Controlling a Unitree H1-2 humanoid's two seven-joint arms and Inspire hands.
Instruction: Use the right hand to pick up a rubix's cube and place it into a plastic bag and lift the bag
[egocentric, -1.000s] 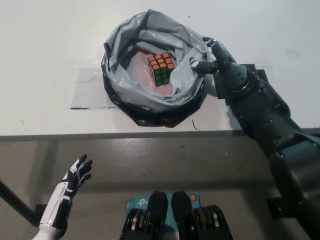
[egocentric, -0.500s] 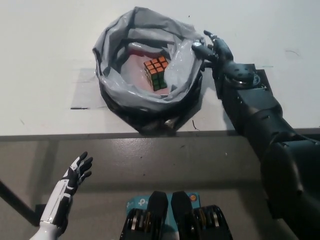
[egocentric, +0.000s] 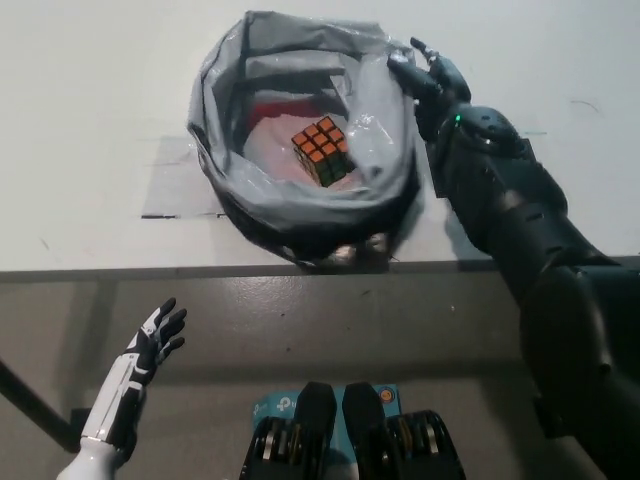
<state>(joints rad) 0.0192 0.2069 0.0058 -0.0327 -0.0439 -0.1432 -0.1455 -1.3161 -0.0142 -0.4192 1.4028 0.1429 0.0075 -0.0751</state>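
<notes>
My right hand (egocentric: 428, 80) is pinched onto the right rim of the plastic bag (egocentric: 235, 120), fingers closed on the grey film. Bag mouth gapes wide, walls standing up around it, w/ its near side close to the table (egocentric: 90, 120) front edge. Plenty of bare white tabletop to the left & behind the bag; floor lies below the edge. The rubix's cube (egocentric: 322, 152) sits inside on the bag's bottom, right of centre, orange face up, green/black side facing me, tilted a bit. My left hand (egocentric: 150, 345) hangs low at the left, fingers spread, holding nothing.
</notes>
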